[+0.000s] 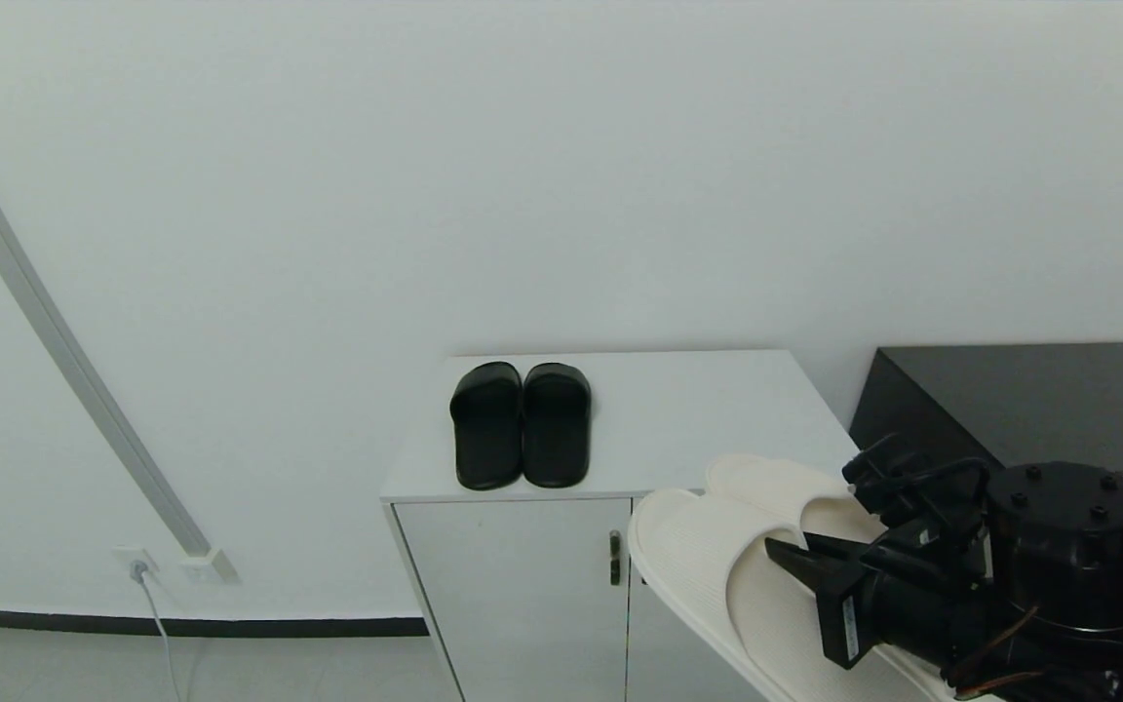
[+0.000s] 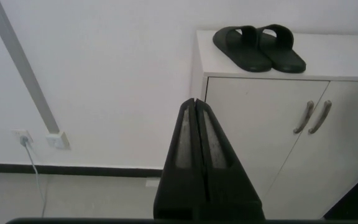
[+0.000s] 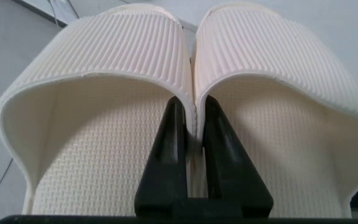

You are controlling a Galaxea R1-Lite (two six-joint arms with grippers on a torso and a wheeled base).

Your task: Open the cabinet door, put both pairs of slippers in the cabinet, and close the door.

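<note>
A pair of black slippers [image 1: 521,424] lies side by side on top of the white cabinet [image 1: 698,409]; the black slippers [image 2: 260,47] also show in the left wrist view. The cabinet's two doors [image 1: 522,595] are shut, with handles [image 2: 312,117] at the middle seam. My right gripper [image 3: 194,124] is shut on the inner edges of a pair of cream slippers [image 3: 104,124], holding them together in the air in front of the cabinet's right side [image 1: 747,556]. My left gripper [image 2: 195,109] is shut on nothing, off to the cabinet's left.
A dark counter [image 1: 1039,400] stands to the right of the cabinet. A grey conduit [image 1: 55,341] runs down the white wall to sockets [image 1: 176,565] with a cable plugged in. Bare floor lies left of the cabinet.
</note>
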